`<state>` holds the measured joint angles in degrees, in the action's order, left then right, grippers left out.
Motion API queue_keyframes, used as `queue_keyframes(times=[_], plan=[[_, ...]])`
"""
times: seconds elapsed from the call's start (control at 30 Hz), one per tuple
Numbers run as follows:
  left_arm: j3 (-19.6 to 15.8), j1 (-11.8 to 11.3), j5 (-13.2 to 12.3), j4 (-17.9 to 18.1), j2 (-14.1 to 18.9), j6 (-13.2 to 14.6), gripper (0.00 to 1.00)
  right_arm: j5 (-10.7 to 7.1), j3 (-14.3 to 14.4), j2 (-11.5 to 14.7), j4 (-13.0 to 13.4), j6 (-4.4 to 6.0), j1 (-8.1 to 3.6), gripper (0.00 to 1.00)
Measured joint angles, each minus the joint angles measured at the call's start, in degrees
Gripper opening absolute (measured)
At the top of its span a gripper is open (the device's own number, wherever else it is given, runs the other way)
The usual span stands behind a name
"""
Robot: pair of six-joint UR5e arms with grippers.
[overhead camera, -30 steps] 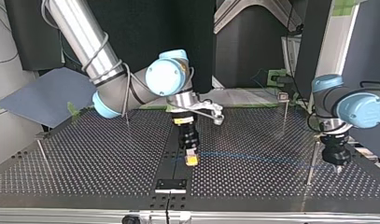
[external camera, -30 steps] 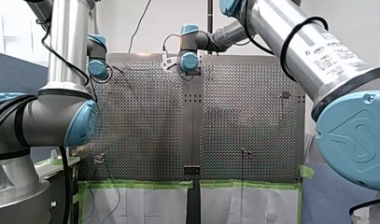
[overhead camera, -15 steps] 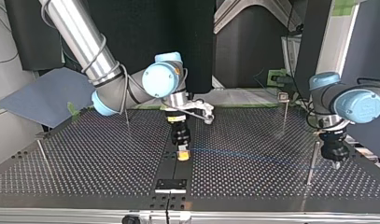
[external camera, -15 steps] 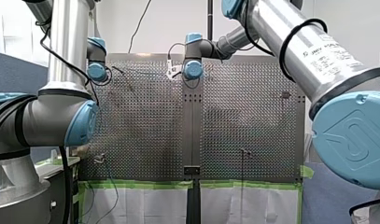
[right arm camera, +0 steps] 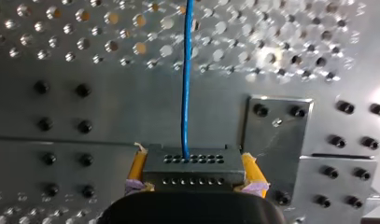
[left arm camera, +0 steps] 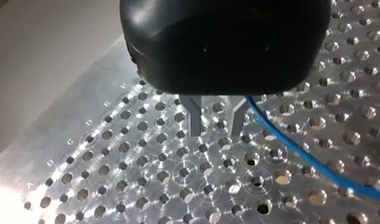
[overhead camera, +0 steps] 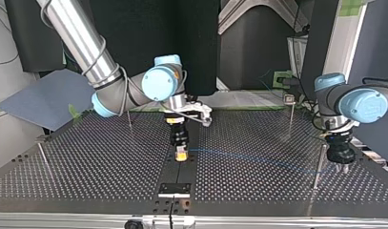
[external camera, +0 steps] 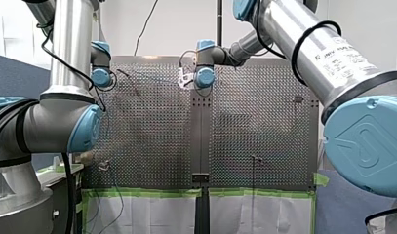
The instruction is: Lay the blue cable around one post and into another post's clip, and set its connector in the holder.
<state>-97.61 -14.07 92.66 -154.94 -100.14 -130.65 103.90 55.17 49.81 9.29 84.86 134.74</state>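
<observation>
Perforated desk [overhead camera: 86,167]: R jaws clamped on connector [right arm camera: 192,168], L jaws apart beside blue cable [left arm camera: 295,149]. Prob. carrying connector to holder [overhead camera: 174,189]; next needs lining up, then lowering.

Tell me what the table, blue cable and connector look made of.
The table: bare metal, likely aluminium, shiny, with glare and machined rings round holes. The blue cable: smooth jacket, probably plastic, slight sheen. The connector: matte dark grey block, perhaps plastic.

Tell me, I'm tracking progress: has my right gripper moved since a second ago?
Yes: in the top view my right gripper slid toward the view's left, nearly lining up with the black plate.
</observation>
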Motion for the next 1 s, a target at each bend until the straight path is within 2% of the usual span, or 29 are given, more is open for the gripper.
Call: queue_keyframes(times=[0.13, 0.17, 0.2, 0.23, 0.27, 0.3, 0.33, 0.37, 0.53, 0.73, 0.83, 1.0], plan=[[0.0, 0.1, -1.4, 0.4, 0.0, -0.2, 0.3, 0.06, 1.1, 0.0, 0.5, 0.04, -0.52, 0.15], [0.0, 0.1, -1.8, 0.5, 0.0, -0.2, 0.36, 0.07, 1.4, 0.0, 0.6, 0.07, -0.66, 0.15], [0.0, 0.1, -1.9, 0.5, 0.0, -0.2, 0.49, 0.07, 1.7, 0.0, 0.7, 0.12, -0.78, 0.15], [0.0, 0.1, -1.9, 0.5, 0.0, -0.2, 0.49, 0.08, 1.9, 0.0, 1.0, 0.18, -0.92, 0.15], [-0.1, 0.1, -1.9, 0.6, 0.0, -0.2, 0.61, 0.08, 2.4, 0.0, 1.3, 0.26, -1.12, 0.15], [-0.1, 0.1, -2.0, 0.7, 0.0, -0.2, 0.88, 0.08, 2.7, 0.0, 1.7, 0.3, -1.25, 0.15], [-0.1, 0.1, -2.1, 0.8, 0.0, -0.2, 0.88, 0.08, 3.1, 0.0, 2.0, 0.35, -1.38, 0.15], [-0.1, 0.1, -2.6, 1.2, 0.0, -0.2, 1.0, 0.09, 3.6, 0.0, 2.5, 0.4, -1.56, 0.15], [-1.9, -0.3, -4.7, 2.8, 0.1, -1.5, 1.0, 0.09, 6.4, 0.0, 4.3, 0.54, -2.31, 0.15], [-4.2, -0.3, -4.3, 5.1, 0.1, -4.4, 1.0, 0.39, 9.8, 0.0, 6.4, 0.98, -3.2, 0.15], [-4.5, -0.3, -4.5, 5.6, 0.1, -5.1, 1.0, 0.53, 11.1, 0.0, 7.5, 1.79, -3.78, 0.15], [-4.6, -0.1, -5.2, 5.8, 0.1, -5.4, 1.0, 0.56, 13.5, 0.0, 9.9, 4.01, -4.93, 0.15]])
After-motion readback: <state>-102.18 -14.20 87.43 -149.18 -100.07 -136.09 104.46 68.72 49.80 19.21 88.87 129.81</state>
